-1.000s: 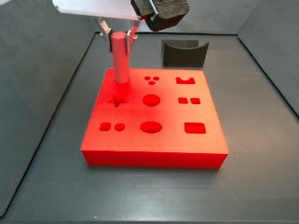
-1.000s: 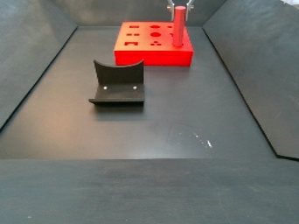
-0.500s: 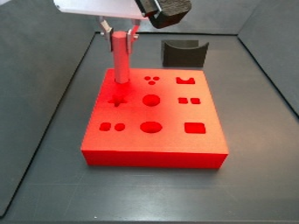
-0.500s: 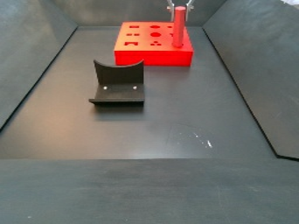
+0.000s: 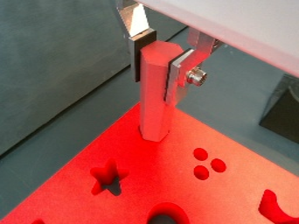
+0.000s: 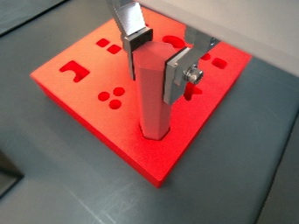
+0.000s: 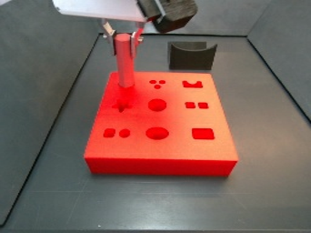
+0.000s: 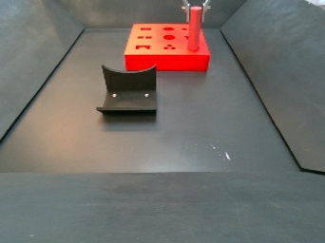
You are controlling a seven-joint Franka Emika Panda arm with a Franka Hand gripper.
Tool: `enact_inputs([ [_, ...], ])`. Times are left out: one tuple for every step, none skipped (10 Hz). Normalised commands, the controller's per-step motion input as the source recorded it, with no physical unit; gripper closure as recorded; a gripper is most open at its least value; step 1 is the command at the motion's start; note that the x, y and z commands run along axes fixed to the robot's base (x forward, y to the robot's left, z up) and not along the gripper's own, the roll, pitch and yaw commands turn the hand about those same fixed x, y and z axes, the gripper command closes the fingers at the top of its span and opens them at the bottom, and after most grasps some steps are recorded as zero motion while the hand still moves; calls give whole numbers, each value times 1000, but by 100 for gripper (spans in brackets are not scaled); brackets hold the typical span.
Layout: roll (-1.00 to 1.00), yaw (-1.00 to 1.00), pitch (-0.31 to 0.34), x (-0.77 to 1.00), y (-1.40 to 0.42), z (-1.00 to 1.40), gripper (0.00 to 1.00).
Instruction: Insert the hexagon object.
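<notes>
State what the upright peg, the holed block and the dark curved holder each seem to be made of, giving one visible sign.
Hexagon object, clamped upright in the claw: likely plastic, smooth, even pink-red. Red block: probably plastic, matte, crisp-cut holes. Holder: dark grey, dull, perhaps plastic; unclear.

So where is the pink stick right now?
In both wrist views the pink stick stands upright in the tool, its lower end at the red block's corner hole.

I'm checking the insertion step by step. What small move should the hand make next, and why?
Probably a slow, straight push down. The hand grips the top of the hexagon object, which stands upright with its lower end in a corner hole of the red block. Most of its length stands above the surface, so it seems only partly seated.
</notes>
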Motion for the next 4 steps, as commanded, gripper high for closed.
enact_inputs([
  [164,-217,0,0,0,-969,100],
  [131,-197,11,0,11,-989,100],
  [0,0,0,0,0,-46,100],
  [0,0,0,0,0,0,100],
])
